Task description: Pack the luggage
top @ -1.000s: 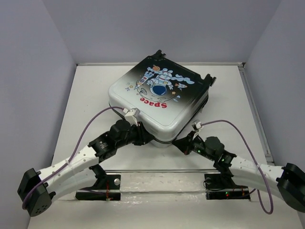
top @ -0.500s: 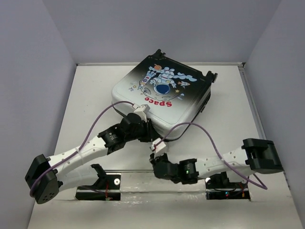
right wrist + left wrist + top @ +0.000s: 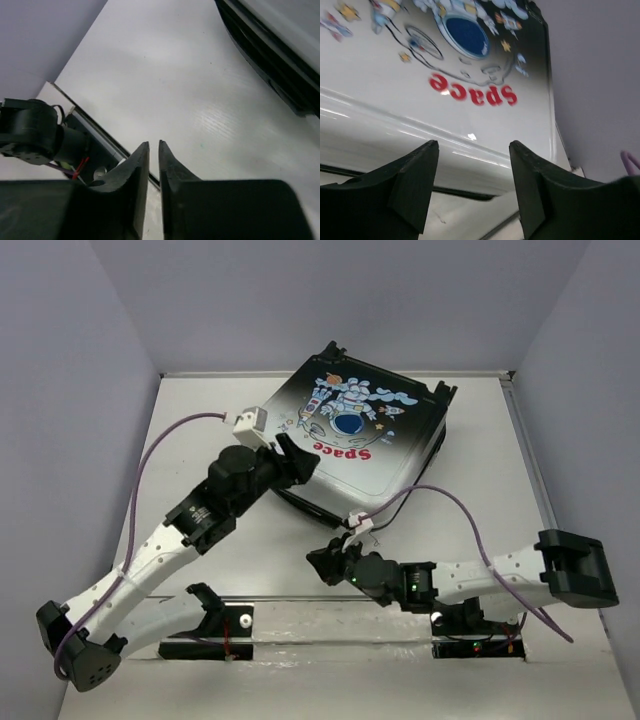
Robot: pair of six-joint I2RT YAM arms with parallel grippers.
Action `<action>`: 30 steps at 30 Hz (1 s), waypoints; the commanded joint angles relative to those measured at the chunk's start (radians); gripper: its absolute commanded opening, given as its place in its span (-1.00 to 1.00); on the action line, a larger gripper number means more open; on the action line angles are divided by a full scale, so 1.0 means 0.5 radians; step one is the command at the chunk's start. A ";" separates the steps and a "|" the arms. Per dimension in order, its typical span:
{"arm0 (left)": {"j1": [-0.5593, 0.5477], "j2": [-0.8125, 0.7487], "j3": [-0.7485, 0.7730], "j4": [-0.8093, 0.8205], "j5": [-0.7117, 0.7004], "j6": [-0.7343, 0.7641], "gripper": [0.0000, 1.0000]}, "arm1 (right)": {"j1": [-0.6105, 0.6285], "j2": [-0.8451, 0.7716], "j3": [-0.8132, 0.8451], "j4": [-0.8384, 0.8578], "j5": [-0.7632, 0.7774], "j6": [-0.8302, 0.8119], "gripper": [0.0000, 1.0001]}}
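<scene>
We see a white table (image 3: 200, 430) boxed in on three sides by plain walls of pale lavender grey: a back wall (image 3: 330, 300), a left wall (image 3: 60, 420) and a right wall (image 3: 600, 390). A thin raised rail (image 3: 535, 470) runs along the table's right edge, and a similar lip (image 3: 220, 373) lines the back edge. The light is soft and even, and it puts a faint streaked sheen on the tabletop in the right wrist view.
</scene>
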 commanded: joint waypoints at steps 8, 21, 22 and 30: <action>1.066 0.535 0.762 -0.017 0.266 0.260 0.84 | -0.415 -0.774 0.387 -1.619 0.238 0.119 -0.21; 1.447 1.518 1.106 0.161 1.027 0.212 0.95 | -2.333 -0.889 0.672 -1.746 -0.755 -0.358 0.81; 1.444 1.530 1.078 0.243 1.104 0.178 0.96 | -2.407 -0.843 0.691 -1.730 -0.953 -0.364 0.92; 1.221 1.463 0.564 0.700 1.337 -0.012 0.98 | -2.589 -0.367 0.770 -1.252 -1.771 -0.275 0.99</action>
